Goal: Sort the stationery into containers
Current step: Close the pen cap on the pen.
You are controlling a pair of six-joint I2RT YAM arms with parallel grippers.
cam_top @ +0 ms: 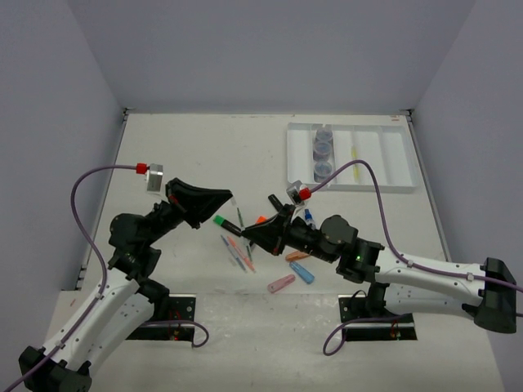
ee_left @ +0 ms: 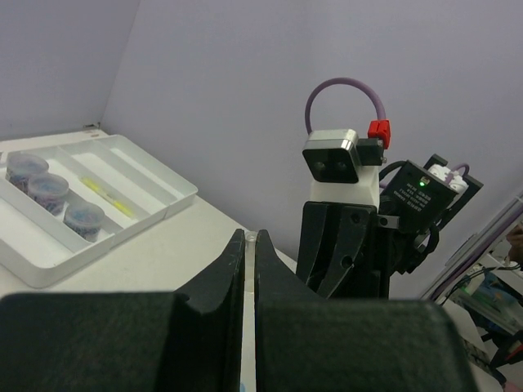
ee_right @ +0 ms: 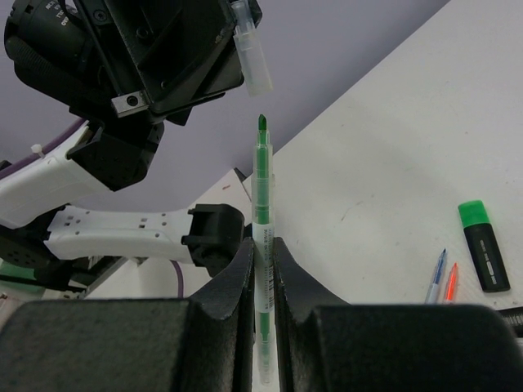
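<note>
My right gripper [ee_right: 263, 241] is shut on a thin green pen [ee_right: 261, 188], whose bare tip points up toward the left arm. My left gripper [ee_left: 250, 238] is shut on a clear pen cap [ee_right: 249, 53] that pokes out past its tips. Over the table's middle the two grippers face each other, left gripper [cam_top: 229, 197] and right gripper [cam_top: 250, 234], a short gap apart. The white divided tray [cam_top: 384, 167] stands at the back right with three round jars [cam_top: 324, 151] in one compartment and a yellow pen [cam_top: 353, 155] in another.
Loose on the table under the grippers lie a green-capped highlighter [cam_top: 225, 222], an orange-capped highlighter [cam_top: 261, 219], thin coloured pens [cam_top: 239, 253], a blue-capped bottle [cam_top: 309, 216], and pink [cam_top: 281, 283], blue [cam_top: 302, 273] and orange [cam_top: 297, 256] capsule pieces. Walls close in the sides and the back.
</note>
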